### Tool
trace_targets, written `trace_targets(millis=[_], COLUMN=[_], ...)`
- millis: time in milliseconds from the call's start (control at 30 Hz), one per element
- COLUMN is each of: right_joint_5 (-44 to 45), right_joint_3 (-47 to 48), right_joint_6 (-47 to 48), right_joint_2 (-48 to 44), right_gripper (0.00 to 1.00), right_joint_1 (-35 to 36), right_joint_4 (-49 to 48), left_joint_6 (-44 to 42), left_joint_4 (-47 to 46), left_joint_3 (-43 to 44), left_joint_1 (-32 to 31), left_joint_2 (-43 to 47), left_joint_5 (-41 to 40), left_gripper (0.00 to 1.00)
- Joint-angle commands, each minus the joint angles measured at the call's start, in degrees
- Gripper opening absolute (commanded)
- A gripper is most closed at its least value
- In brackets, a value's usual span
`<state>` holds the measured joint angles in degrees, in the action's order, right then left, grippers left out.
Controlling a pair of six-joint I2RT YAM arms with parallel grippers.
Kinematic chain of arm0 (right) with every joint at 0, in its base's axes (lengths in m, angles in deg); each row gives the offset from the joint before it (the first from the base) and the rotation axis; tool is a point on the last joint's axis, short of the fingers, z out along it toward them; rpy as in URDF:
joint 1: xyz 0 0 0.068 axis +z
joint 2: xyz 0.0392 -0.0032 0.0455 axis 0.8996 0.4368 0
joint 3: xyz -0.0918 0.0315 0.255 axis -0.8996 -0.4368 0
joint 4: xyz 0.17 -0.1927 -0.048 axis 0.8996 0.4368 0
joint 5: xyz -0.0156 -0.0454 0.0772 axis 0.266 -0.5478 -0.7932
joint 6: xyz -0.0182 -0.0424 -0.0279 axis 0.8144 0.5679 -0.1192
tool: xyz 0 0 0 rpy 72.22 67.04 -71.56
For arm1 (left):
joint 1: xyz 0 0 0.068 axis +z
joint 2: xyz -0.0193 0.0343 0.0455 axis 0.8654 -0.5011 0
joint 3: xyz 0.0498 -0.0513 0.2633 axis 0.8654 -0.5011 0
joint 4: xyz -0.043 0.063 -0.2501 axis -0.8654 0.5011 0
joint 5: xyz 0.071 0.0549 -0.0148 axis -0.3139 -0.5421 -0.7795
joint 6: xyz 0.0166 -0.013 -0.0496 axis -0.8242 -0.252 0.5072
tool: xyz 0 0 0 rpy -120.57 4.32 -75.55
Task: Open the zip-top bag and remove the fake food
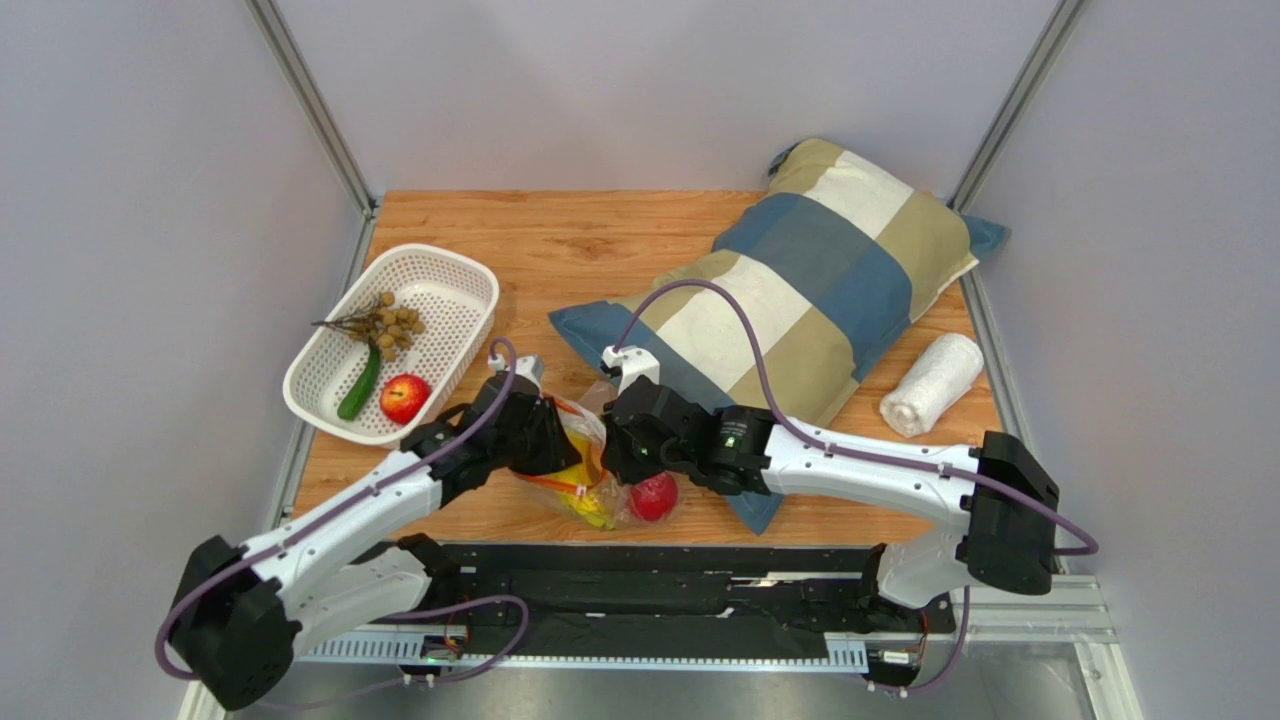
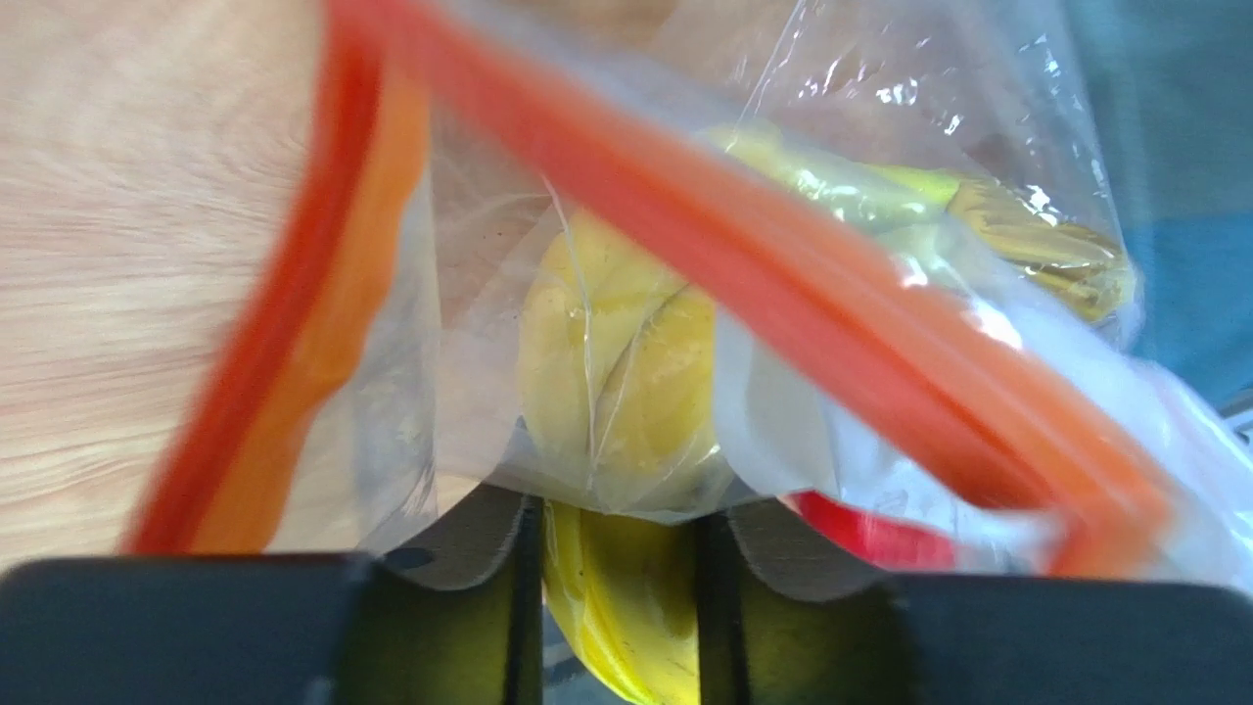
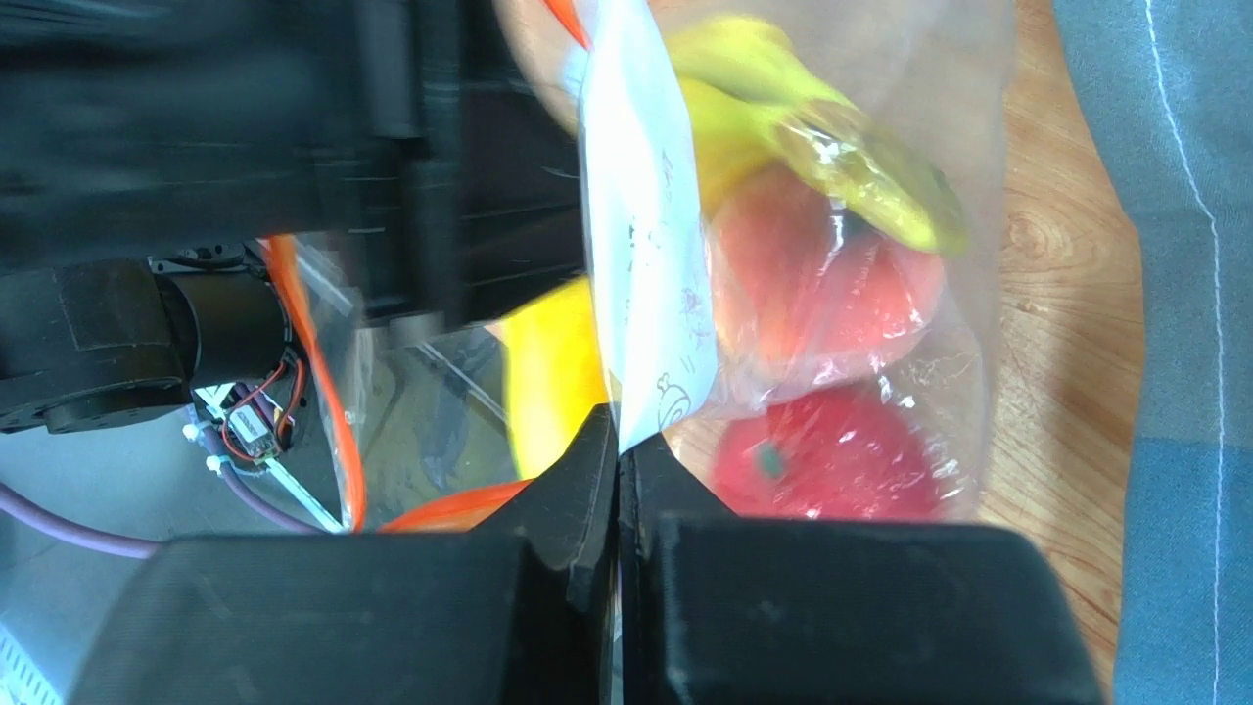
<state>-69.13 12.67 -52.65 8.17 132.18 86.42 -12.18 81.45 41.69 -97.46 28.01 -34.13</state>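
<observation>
Right pincer [image 3: 618,441] clamps zip-top bag [image 3: 964,221]; left pincer [image 2: 618,536] grips banana [image 2: 625,367].

A wooden table [image 1: 601,248] has a white basket [image 1: 451,300] full of little holes sitting near its left edge. A big soft pillow [image 1: 819,278] with blue, tan and cream squares lies tilted across the right side. A small white roll [image 1: 932,384], maybe a towel, rests just beside it near the table's right edge. Plain grey walls [image 1: 661,90] stand behind, with shiny metal poles [image 1: 313,105] in the corners.
</observation>
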Motion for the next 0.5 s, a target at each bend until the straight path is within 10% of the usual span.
trace_targets(millis=[0, 467], right_joint_5=[3.3, 4.2], right_joint_3=[0.9, 8.3], right_joint_6=[-0.4, 2.3], right_joint_2=[-2.2, -4.1], right_gripper=[0.00, 0.00], right_joint_1=[0.2, 0.4], right_joint_4=[-0.6, -2.5], left_joint_6=[-7.5, -8.1], left_joint_4=[9.1, 30.4], left_joint_3=[6.7, 18.5], left_joint_1=[-0.3, -4.4], left_joint_2=[7.3, 0.1], left_joint_5=[-3.2, -3.9], left_gripper=[0.00, 0.00])
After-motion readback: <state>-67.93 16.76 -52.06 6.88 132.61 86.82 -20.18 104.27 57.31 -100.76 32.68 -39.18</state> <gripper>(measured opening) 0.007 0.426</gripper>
